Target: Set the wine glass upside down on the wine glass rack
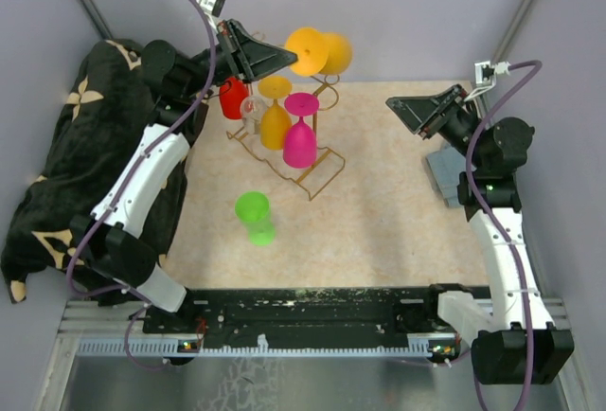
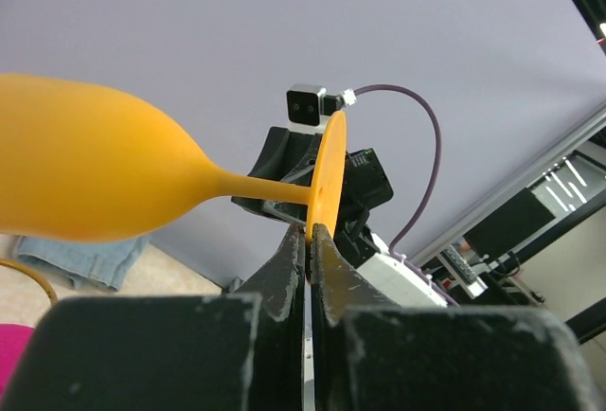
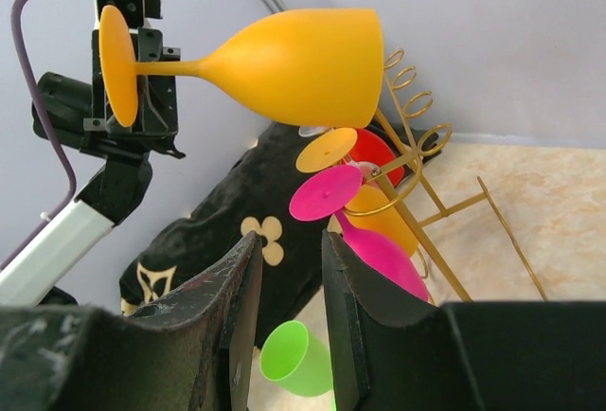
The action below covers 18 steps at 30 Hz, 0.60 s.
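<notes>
I log: wine glass (image 1: 333, 52) sideways, foot rim clamped in left gripper (image 1: 292, 53) jaws; right gripper (image 3: 289, 269) jaws apart, empty

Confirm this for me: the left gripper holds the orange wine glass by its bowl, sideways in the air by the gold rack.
One detail is wrong. The left gripper pinches the orange wine glass by the edge of its round foot, not by its bowl, as the left wrist view shows. The rest stands: the glass lies sideways in the air by the gold rack.
</notes>
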Tool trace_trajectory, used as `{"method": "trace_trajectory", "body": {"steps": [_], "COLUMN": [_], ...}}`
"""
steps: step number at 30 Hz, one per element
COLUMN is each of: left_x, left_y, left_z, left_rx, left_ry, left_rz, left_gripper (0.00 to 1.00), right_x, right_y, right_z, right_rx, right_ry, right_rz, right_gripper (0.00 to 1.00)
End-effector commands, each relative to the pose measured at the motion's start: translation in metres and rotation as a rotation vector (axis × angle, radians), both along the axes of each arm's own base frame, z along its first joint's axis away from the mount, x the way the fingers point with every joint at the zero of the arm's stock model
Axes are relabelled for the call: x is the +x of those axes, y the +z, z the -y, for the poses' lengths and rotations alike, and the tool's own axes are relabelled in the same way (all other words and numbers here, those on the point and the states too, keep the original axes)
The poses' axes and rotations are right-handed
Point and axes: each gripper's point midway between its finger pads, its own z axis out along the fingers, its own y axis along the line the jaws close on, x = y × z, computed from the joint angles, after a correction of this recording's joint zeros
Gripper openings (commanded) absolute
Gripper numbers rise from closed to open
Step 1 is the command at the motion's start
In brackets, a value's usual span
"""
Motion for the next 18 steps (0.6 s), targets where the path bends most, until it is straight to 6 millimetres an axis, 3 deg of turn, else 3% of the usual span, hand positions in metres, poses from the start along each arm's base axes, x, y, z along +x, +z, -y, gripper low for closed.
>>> {"method": "trace_trajectory", "body": {"steps": [1, 14, 18], "left_x": [0.002, 0.039, 0.042], "left_y": [0.014, -0.008, -0.009], "left_z": [-0.003, 0.008, 0.012], "left_rx": [-0.011, -0.003, -0.005], "left_ry": [0.052, 0.082, 0.059], "left_rz": [0.143, 0.122, 0.119], "left_gripper": [0.00, 0.00, 0.00], "right_x": [-0.007, -0.011, -0.011], "right_y": [0.011, 0.000, -0.002], "right_z": [0.003, 0.003, 0.003], "right_rx": [-0.003, 0.001, 0.002], "right_ry": [-0.019, -0.014, -0.016], "right_rz": [0.060, 0.043, 0.039], "right_gripper": [0.33, 0.33, 0.33]}}
